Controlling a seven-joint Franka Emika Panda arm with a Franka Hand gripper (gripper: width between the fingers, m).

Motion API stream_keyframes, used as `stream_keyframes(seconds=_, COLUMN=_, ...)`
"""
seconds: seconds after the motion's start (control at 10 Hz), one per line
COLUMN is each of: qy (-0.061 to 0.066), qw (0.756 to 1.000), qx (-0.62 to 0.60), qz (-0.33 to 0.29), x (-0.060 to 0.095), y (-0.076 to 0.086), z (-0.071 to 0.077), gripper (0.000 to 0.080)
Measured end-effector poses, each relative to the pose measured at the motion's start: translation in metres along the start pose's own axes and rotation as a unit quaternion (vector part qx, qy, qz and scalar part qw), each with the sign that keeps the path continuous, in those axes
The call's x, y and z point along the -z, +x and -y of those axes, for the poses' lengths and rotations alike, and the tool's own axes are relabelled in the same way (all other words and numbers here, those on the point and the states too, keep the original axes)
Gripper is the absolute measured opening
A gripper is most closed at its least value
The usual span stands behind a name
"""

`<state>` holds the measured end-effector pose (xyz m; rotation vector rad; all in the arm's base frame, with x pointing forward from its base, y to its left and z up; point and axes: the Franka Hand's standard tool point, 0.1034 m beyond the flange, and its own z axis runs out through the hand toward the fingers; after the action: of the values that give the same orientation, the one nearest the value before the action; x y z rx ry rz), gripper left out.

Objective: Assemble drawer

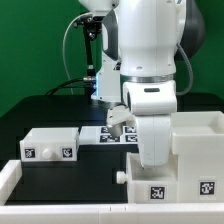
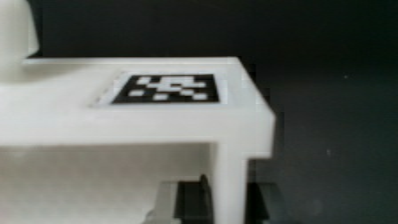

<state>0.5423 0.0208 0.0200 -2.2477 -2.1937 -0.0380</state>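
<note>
Drawer casing [image 1: 192, 160], white plastic, the largest part, stood on the black desk [image 1: 40, 110] at the exterior view's right. One square black-and-white tag was on its near face.

Held by: end effector [image 2: 231, 203], which reached down from above at the open tray that stuck out of the casing towards the middle of the desk. In the blurred wrist view its dark fingers [image 2: 196, 203] were closed from both sides on a thin upright white wall below a tagged top face [image 2: 169, 88]. This was judged to be the tray's side wall. The grip was probably chosen because a thin wall suits a two-finger pinch and lets the tray be dragged or turned.

Companion part: small tray [image 1: 50, 146], not yet fitted, lay well apart at the exterior view's left. It carried two tags on the side towards the camera and was judged to be waiting for insertion. A second tray was partly out of the casing.

Fixture: marker board [image 1: 103, 133] lay flat between tray and casing, partly hidden by the arm [image 1: 150, 60]. It was probably a position reference.

Surroundings: white rail [image 1: 40, 185] along the desk's near edge; green backdrop [image 1: 30, 40].

Markings: coded tag patterns only. No brand, lettering or numerals could be read
</note>
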Motion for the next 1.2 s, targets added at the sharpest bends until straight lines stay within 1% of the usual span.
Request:
stream_keyframes(seconds=0.5, qy=-0.001, qw=1.000, qx=-0.002, qz=-0.001, x=-0.001, y=0.000, z=0.000, gripper=0.0034)
stream_keyframes(seconds=0.6, qy=0.001, qw=1.000, qx=-0.002, qz=0.001, x=0.000, y=-0.001, z=0.000, gripper=0.0096)
stream_keyframes(seconds=0.7, qy=0.011, qw=1.000, qx=-0.004, qz=0.006, x=0.009, y=-0.006, z=-0.002, gripper=0.0096)
stream_keyframes(seconds=0.8, qy=0.010, qw=1.000, qx=-0.007, qz=0.010, x=0.019, y=-0.010, z=-0.006, gripper=0.0300)
stream_keyframes(seconds=0.9, qy=0.006, qw=1.000, qx=-0.009, qz=0.012, x=0.026, y=-0.014, z=-0.009, gripper=0.0435)
stream_keyframes(seconds=1.0, qy=0.002, qw=1.000, qx=-0.012, qz=0.016, x=0.033, y=-0.020, z=-0.013, gripper=0.0435)
stream_keyframes(seconds=1.1, qy=-0.001, qw=1.000, qx=-0.012, qz=0.019, x=0.036, y=-0.032, z=-0.017, gripper=0.0594)
stream_keyframes(seconds=1.2, qy=-0.003, qw=1.000, qx=-0.010, qz=0.022, x=0.036, y=-0.043, z=-0.022, gripper=0.0632)
